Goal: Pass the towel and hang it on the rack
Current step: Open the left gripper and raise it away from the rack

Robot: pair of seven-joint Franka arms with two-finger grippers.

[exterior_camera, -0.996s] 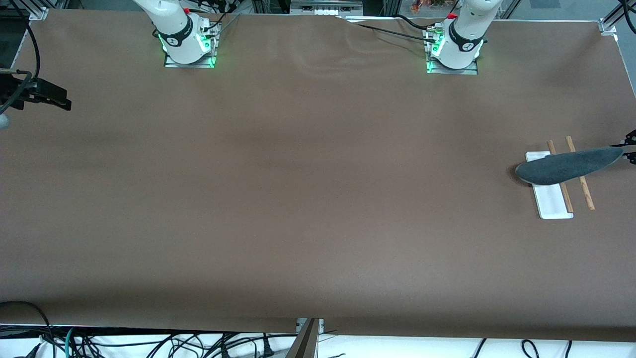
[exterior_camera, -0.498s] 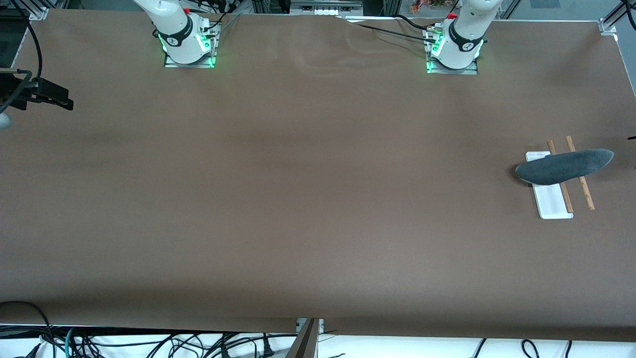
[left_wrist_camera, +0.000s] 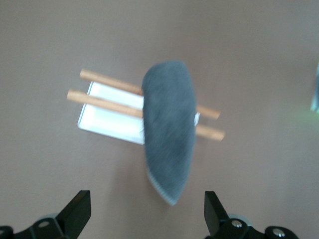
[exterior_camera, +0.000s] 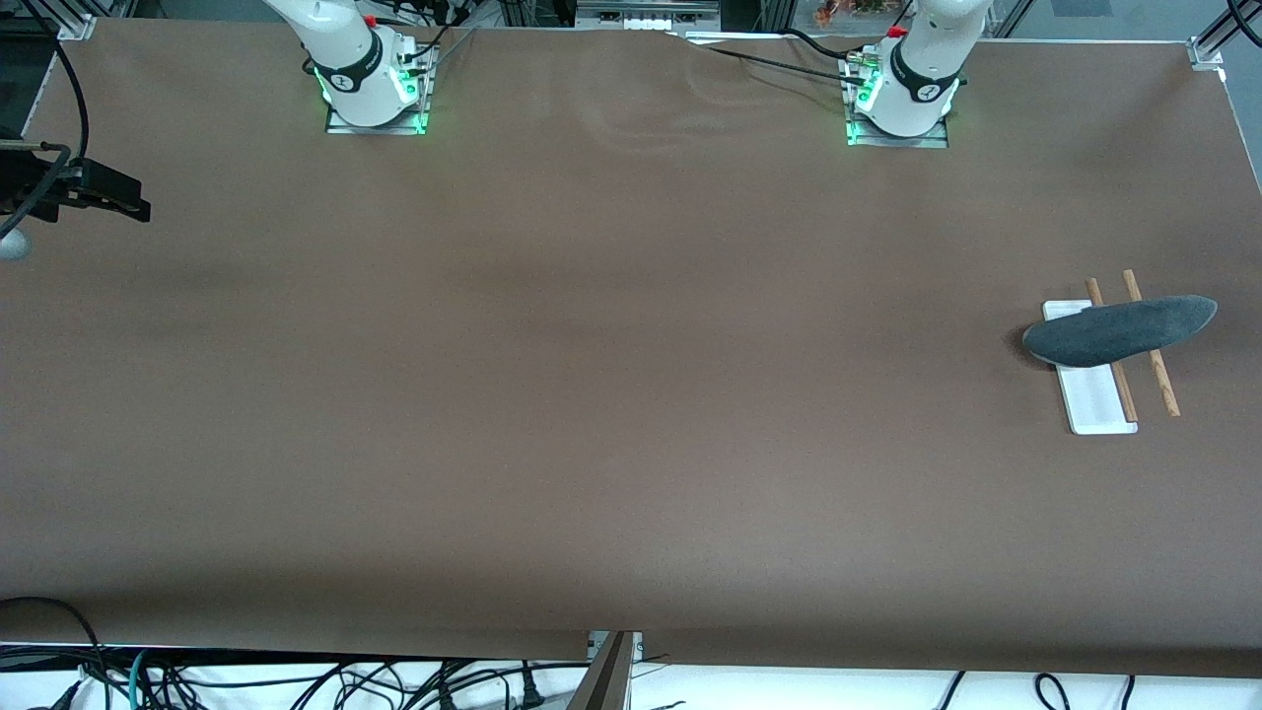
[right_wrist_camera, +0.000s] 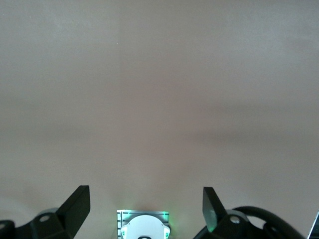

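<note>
Towel [exterior_camera: 1119, 331] draped across rack [exterior_camera: 1094, 394]; left hand [left_wrist_camera: 147, 214] open above.

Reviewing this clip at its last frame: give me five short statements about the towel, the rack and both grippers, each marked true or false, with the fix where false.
1. The towel is draped across both rods of the rack. True.
2. The left gripper is shut on the towel. False: its fingers are open and hold nothing, clear of the towel.
3. The rack stands toward the right arm's end of the table. False: it stands toward the left arm's end.
4. The right gripper is open and holds nothing. True.
5. The towel lies flat on the table beside the rack. False: it hangs over the rods, above the white base.
</note>
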